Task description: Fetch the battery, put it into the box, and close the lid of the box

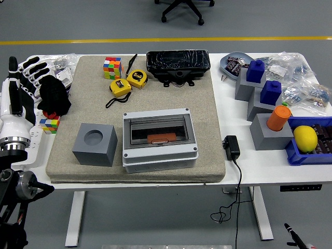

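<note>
The battery [177,65], a black block wrapped in clear film, lies at the far edge of the beige mat [207,109]. The grey box [160,155] sits at the mat's near middle. Its clear smoked lid [158,127] lies flat over it, and an orange part [161,138] shows through. My left hand [15,98], white with black joints, rests at the table's left edge with its fingers stretched out and holding nothing, far from both the battery and the box. My right hand just shows at the view's bottom right corner.
A grey block with a round hole [94,143] stands left of the box. Two yellow tape measures [128,81], two colour cubes [112,67] [50,124] and a black cloth [54,96] lie far left. Right: a black adapter [231,147], grey stands with blue blocks [262,88], an orange cylinder [279,117], a lemon [305,138] in a blue bin.
</note>
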